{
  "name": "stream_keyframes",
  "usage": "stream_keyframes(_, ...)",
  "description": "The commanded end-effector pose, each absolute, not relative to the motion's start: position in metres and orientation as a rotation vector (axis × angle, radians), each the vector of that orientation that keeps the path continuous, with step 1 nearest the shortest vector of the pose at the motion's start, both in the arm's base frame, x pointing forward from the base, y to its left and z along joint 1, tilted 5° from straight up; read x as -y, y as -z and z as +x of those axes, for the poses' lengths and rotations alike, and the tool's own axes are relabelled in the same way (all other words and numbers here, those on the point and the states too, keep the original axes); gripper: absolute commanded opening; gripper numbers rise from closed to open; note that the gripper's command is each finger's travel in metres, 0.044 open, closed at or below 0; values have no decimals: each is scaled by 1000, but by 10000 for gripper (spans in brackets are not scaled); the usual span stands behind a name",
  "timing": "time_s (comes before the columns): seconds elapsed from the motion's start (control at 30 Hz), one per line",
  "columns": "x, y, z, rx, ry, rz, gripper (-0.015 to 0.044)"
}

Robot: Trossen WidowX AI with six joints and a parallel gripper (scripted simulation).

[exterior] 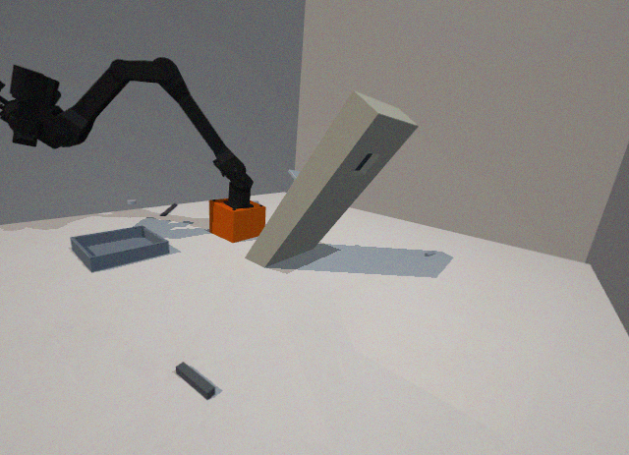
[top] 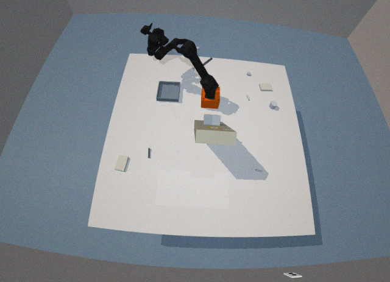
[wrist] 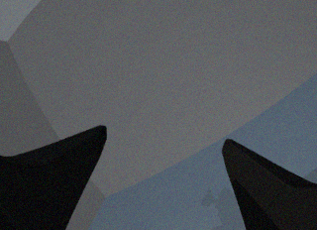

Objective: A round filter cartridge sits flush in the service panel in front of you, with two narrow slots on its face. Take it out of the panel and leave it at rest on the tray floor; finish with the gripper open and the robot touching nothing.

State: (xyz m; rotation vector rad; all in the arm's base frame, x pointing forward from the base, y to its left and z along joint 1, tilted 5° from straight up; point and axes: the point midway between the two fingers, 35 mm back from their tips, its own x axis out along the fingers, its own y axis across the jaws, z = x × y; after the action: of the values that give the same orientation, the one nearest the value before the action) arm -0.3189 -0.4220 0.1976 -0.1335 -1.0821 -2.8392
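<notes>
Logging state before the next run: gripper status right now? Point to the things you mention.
Gripper (top: 147,28) (wrist: 166,139): open, fingers wide apart, nothing between them.

The exterior view's left edge cuts off the jaws.

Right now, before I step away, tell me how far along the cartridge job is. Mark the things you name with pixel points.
Nothing looks finished: no cartridge shows in the tray (top: 169,100) (exterior: 129,257). The gripper (top: 146,26) (exterior: 2,99) (wrist: 166,139) is open and holds nothing, away from the panel (top: 215,136) (exterior: 314,186). Pulling the cartridge and laying it in the tray seem left; its seat is not clearly visible.
</notes>
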Motion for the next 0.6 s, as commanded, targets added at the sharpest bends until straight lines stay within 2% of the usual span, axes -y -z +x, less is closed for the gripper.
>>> stream_keyframes(0.0,423,-198,-318,1079,2837,-131,374)
stream_keyframes(0.13,440,-211,-288,1004,2778,-79,269)
stream_keyframes(0.37,483,-249,-180,753,2549,63,90)
stream_keyframes(0.57,499,-275,-75,529,2298,145,90)
